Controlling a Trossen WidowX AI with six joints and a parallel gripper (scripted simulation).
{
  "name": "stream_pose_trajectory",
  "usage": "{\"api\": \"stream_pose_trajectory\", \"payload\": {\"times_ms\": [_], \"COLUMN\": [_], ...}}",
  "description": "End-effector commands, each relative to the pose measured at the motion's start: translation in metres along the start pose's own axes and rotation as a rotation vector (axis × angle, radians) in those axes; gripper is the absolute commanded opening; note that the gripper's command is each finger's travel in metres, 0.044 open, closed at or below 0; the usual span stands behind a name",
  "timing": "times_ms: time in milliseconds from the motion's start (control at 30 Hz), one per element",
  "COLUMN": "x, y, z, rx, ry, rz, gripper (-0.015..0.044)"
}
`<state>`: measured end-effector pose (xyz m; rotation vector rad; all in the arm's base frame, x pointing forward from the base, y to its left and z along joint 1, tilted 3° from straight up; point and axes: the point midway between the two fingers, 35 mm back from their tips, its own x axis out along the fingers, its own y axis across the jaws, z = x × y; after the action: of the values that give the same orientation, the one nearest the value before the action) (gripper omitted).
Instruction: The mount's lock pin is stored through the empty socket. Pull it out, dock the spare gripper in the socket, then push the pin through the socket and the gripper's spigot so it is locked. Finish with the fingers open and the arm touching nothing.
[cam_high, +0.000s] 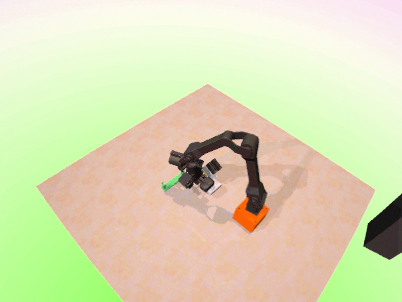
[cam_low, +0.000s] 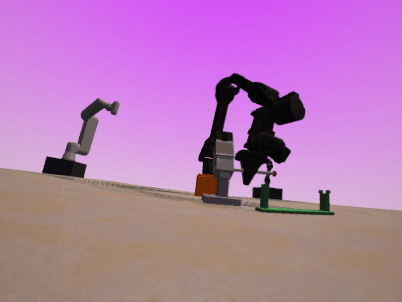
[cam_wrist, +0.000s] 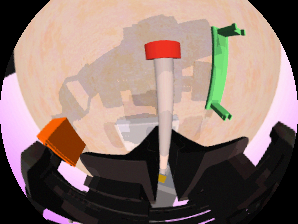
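Note:
The lock pin (cam_low: 269, 173) (cam_wrist: 165, 90) is a pale rod with a red head, lying nearly level. My gripper (cam_low: 246, 172) (cam_wrist: 160, 128) is shut on its shaft, with the head sticking out on the side away from the mount. The mount (cam_high: 214, 189) (cam_low: 221, 201) is a grey column on a flat base. The spare gripper, with a dark upper part (cam_high: 214, 166) (cam_low: 227, 136), sits upright on top of it. The pin's far end meets the column's side and seems to enter it; its tip and the hole are hidden. A small yellow part (cam_wrist: 162, 178) shows between my fingers.
A green stand (cam_high: 173, 183) (cam_low: 295, 211) (cam_wrist: 218, 70) with two end posts is empty, close to my gripper. My arm's orange base (cam_high: 249, 218) (cam_low: 205, 184) (cam_wrist: 62, 140) is behind the mount. A grey arm (cam_low: 87, 135) stands far off.

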<state>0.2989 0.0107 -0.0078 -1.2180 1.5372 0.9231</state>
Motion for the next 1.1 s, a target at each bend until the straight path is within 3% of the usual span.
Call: {"api": "stream_pose_trajectory", "payload": {"times_ms": [0,733,967,1067], "x": [0.001,0.004,0.004,0.004], "y": [0.000,0.000,0.000,0.000], "z": [-0.003,-0.016,-0.014,-0.014], "rx": [-0.005,-0.006,-0.001,-0.001], "ry": [0.004,0.003,0.000,0.000], "rz": [-0.002,0.001,0.004,0.004], "gripper": [0.0000,0.0000,0.0184,0.0200]}}
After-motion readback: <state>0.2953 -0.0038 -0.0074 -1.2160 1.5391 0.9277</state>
